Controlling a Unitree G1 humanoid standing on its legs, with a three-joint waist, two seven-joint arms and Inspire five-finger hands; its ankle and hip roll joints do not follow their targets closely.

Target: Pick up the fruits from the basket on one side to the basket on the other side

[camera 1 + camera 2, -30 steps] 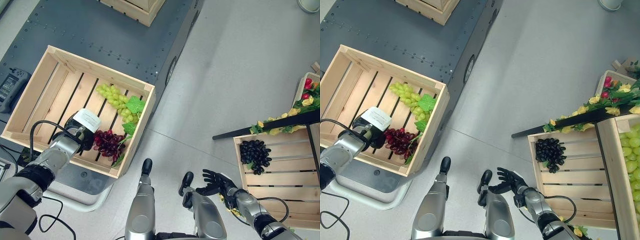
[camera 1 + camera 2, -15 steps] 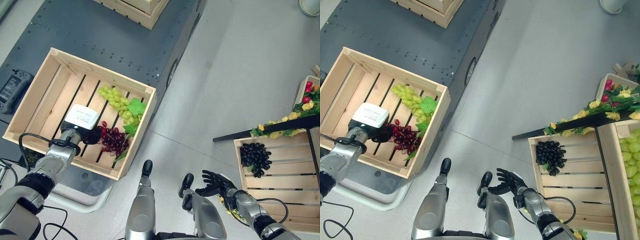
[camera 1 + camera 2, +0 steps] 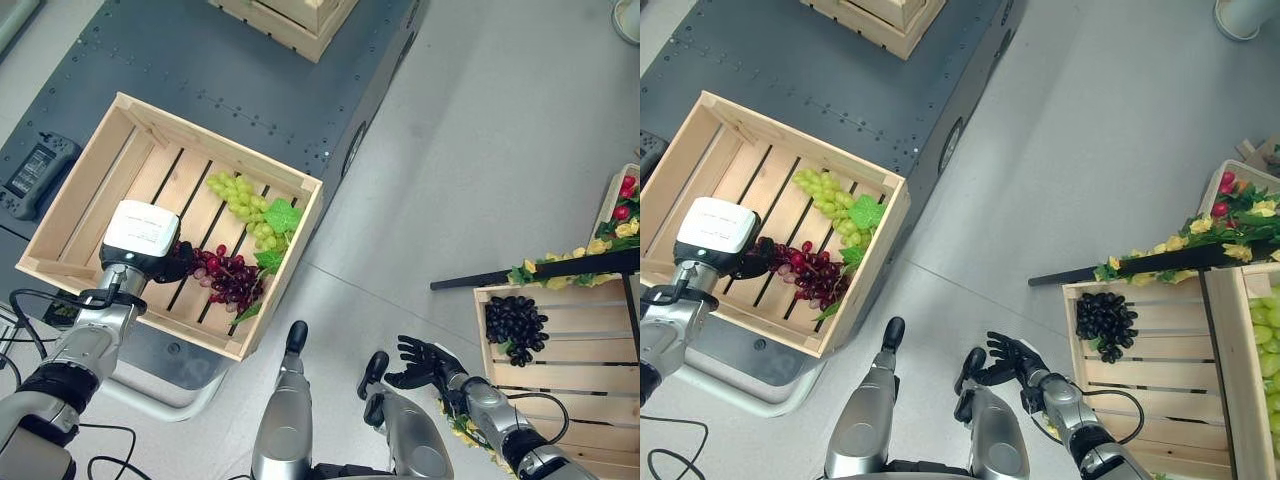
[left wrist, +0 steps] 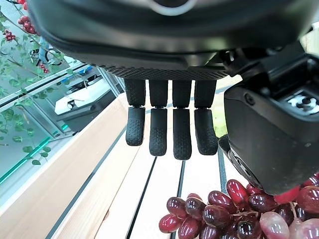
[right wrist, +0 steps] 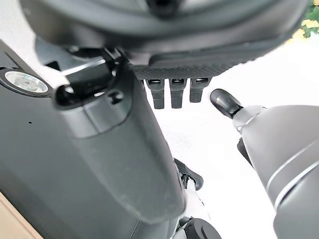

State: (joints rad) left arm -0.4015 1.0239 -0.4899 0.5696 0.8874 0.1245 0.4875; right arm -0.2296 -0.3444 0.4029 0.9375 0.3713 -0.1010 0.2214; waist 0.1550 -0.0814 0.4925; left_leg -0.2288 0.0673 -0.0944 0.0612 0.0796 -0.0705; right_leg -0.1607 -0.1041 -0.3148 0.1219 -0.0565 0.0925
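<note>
Where dark platform (image 3: 250, 70) meets grey floor (image 3: 480, 150), wooden crate (image 3: 75, 180), red grapes (image 3: 228, 280)

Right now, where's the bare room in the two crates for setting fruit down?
Left crate: bare slats along its far-left side; crowded near the right wall, where green grapes and red grapes lie by the left hand. Right crate: black grapes fill the far-left corner; the slats nearer the robot are bare.

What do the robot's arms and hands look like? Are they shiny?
Yes, the arms are shiny silver-grey metal with dark bands at the joints. The left hand is black, with a row of blocky fingers whose pads are covered in tiny grip dots. A white box sits on its wrist. The right hand is black too.
</note>
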